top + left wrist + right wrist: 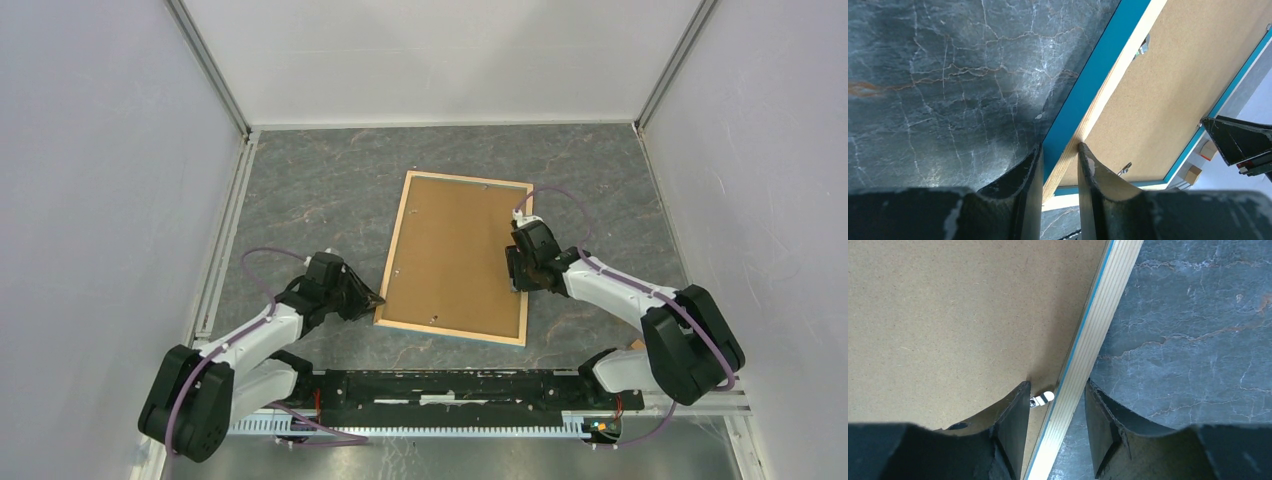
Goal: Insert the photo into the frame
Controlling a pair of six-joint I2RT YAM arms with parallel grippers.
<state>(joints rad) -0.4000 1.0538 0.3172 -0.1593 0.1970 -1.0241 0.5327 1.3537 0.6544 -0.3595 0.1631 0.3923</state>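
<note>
1. One frame [396, 240] lies face down on the table [320, 180]. Its pale wood rim is up and its blue side shows at the edges.
2. One brown board [455, 250] fills the frame's back. Whether the photo is under it cannot be told.
3. Several small metal tabs can be made out around the rim, in the top view and in both wrist views.
4. Two grippers are at the frame, one on each long side.
5. The left gripper [1057, 150] is at the left long edge, close to the near corner. Its jaws are narrow and closed on the rim, one finger [1030, 165] on the blue outer side and the other against the inner edge of the wood.
6. The right gripper [1055, 390] straddles the right long edge toward the near end. Its jaws stand apart, holding nothing. One finger is over the board beside the tab and the other over the table, with a gap showing on the board side.
7. The frame lies askew, its far end swung to the right.
8. Bare table surrounds it, with most room on the left and right, and less at the far end.
9. The near short edge lies near the base rail [450, 385], with a narrow strip of table between.
10. Walls [430, 50] close the table on the left, far and right sides, all well apart from the frame.
</note>
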